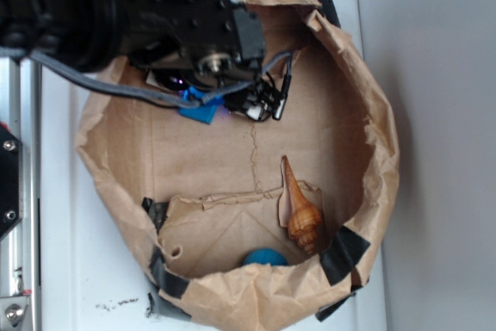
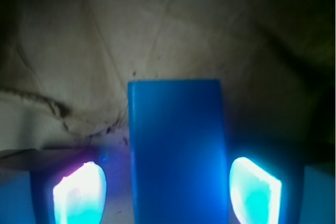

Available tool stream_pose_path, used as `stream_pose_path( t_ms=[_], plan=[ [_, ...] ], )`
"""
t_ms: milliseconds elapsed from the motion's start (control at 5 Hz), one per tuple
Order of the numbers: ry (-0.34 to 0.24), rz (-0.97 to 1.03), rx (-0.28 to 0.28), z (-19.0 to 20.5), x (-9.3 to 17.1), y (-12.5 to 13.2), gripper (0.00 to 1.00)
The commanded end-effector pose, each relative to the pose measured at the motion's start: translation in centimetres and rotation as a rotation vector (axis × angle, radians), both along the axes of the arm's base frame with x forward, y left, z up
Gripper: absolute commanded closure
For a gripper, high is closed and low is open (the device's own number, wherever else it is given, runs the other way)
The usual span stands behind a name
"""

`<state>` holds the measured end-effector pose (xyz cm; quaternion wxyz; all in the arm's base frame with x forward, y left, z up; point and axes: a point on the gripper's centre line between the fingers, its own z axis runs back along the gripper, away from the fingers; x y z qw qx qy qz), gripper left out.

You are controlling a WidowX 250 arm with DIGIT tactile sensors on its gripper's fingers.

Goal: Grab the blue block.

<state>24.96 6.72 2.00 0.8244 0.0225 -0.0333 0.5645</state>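
The blue block [image 2: 176, 145] is a flat bright-blue slab lying on brown paper, and it runs lengthwise straight between my fingertips. My gripper [image 2: 168, 192] is open and straddles it. The left pad [image 2: 79, 192] stands clearly apart from the block, and the right pad [image 2: 255, 190] sits close to its edge with a thin gap. In the exterior view only a corner of the blue block [image 1: 203, 111] shows, under the black gripper [image 1: 208, 98] at the upper left of the paper-lined basin.
The crumpled paper wall [image 1: 380, 129] rings the work area, held with black tape [image 1: 345, 252]. A brown spiral shell [image 1: 301, 215] lies at the lower right, with a round blue ball [image 1: 265, 257] below it. Grey and black cables [image 1: 271, 91] hang beside the wrist.
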Motion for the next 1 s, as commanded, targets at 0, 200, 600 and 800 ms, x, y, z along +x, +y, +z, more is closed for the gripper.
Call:
stream_pose_path(
  t_ms=[0,200,600,800],
  plan=[
    [-0.069,-0.058,-0.05,-1.0,1.2,-0.4,0.0],
    [-0.103,-0.058,-0.047,-1.0,1.2,-0.7,0.96],
    [-0.175,0.01,0.014,0.3,1.0,-0.8,1.0],
    [-0.193,0.031,0.026,0.8,0.8,-0.9,1.0]
  ],
)
